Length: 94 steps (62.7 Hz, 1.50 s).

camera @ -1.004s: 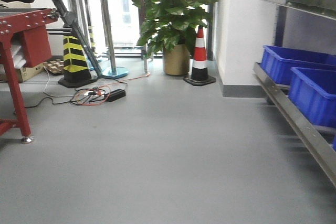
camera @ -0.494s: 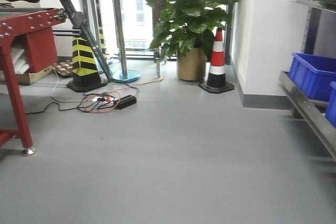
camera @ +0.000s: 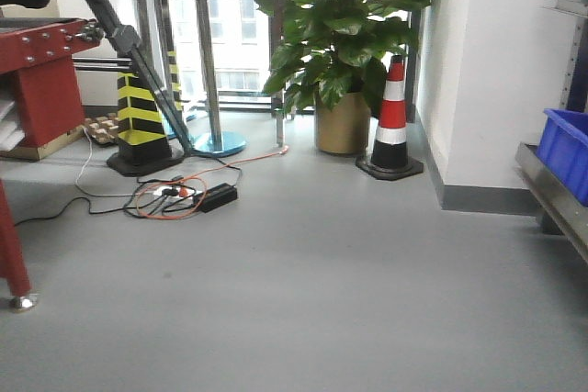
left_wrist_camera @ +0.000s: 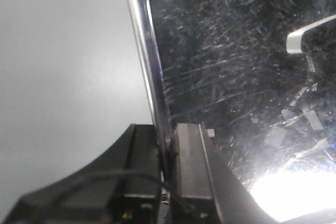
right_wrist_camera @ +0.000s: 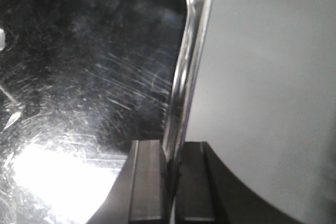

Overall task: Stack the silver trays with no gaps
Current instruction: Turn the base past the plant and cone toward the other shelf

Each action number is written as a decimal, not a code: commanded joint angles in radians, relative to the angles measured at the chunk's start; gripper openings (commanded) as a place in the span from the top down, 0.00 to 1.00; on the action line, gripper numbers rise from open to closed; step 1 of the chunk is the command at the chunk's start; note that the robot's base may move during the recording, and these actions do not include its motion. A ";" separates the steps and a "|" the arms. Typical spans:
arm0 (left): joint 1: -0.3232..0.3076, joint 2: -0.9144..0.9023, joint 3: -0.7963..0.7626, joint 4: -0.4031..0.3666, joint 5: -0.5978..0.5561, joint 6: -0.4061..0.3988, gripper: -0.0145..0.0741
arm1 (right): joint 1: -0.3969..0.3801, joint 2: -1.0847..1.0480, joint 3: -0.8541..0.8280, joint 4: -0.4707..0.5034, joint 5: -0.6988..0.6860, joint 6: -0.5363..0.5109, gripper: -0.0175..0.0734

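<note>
Tray (left_wrist_camera: 236,77) rim tight in left pincer (left_wrist_camera: 167,130) and right pincer (right_wrist_camera: 171,146), wrist views only.

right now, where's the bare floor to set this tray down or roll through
The grey floor is bare across the middle and foreground, between the red frame leg on the left and the shelf rail on the right. It gets crowded toward the back: cable tangle, striped post, potted plant, traffic cone.
</note>
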 commanded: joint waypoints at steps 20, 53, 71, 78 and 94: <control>-0.009 -0.032 -0.035 -0.061 0.005 0.019 0.88 | 0.004 -0.035 -0.030 -0.015 -0.034 -0.033 0.74; -0.009 -0.032 -0.035 -0.061 0.005 0.019 0.88 | 0.004 -0.035 -0.030 -0.014 -0.034 -0.033 0.74; -0.009 -0.032 -0.035 -0.064 0.005 0.019 0.88 | 0.004 -0.035 -0.030 -0.014 -0.034 -0.033 0.74; -0.009 -0.032 -0.035 -0.064 0.005 0.019 0.88 | 0.004 -0.035 -0.030 -0.014 -0.034 -0.033 0.74; -0.009 -0.032 -0.035 -0.064 0.005 0.019 0.88 | 0.004 -0.035 -0.030 -0.014 -0.034 -0.033 0.74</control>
